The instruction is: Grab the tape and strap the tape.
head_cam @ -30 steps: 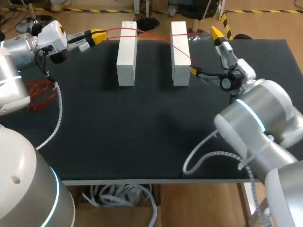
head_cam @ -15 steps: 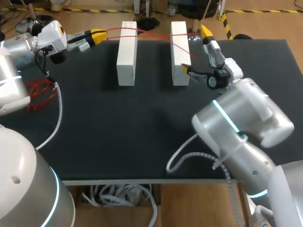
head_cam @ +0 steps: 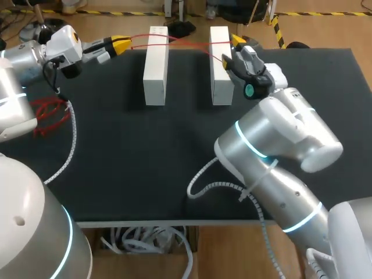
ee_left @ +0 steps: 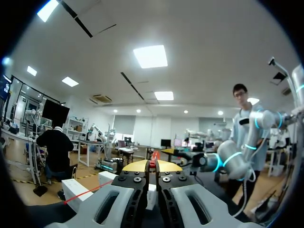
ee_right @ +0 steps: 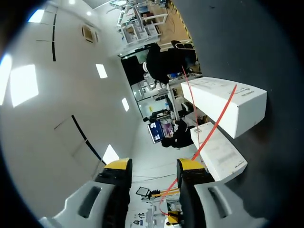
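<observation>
Left arm point(head_cam: 17, 64) enters from the left, with its wrist near the far left corner. Left gripper point(head_cam: 119, 43) points to the right, fingers pressed tip to tip on the red tape point(ee_left: 88, 192). Right arm point(head_cam: 279, 128) enters from the lower right, elbow bent, forearm reaching to the far side. Right gripper point(head_cam: 232, 49): fingers point(ee_right: 190, 166) spread apart.

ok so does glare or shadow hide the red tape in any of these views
Head view: even light, soft shadows by the white blocks on the table; tape plain. Left wrist view: bright ceiling panels, yet the tape reads clearly over a block. Right wrist view: ceiling glare, tape plain across both blocks.
</observation>
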Robot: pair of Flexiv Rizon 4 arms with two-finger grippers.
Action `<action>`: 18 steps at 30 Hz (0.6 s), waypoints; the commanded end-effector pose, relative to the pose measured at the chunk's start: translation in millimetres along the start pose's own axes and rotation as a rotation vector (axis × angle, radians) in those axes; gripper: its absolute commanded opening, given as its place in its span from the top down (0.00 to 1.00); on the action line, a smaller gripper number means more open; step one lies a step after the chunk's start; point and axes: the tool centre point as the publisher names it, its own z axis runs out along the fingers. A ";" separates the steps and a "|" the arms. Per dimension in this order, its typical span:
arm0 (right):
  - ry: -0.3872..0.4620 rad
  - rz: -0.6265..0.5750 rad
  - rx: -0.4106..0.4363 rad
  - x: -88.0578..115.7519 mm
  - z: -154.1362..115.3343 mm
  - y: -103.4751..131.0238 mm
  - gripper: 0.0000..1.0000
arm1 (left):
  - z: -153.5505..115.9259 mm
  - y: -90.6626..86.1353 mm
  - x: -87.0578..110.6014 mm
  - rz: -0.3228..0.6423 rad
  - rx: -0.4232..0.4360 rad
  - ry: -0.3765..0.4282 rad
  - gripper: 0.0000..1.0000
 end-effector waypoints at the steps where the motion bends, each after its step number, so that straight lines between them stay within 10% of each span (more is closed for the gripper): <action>1: 0.007 0.003 -0.097 -4.8 10.0 -3.1 0.45 | 0.2 0.6 -0.7 0.000 0.002 0.001 1.00; 18: 0.058 0.032 -0.137 -17.4 24.8 11.0 0.46 | 0.2 0.6 -0.7 0.000 0.002 0.001 1.00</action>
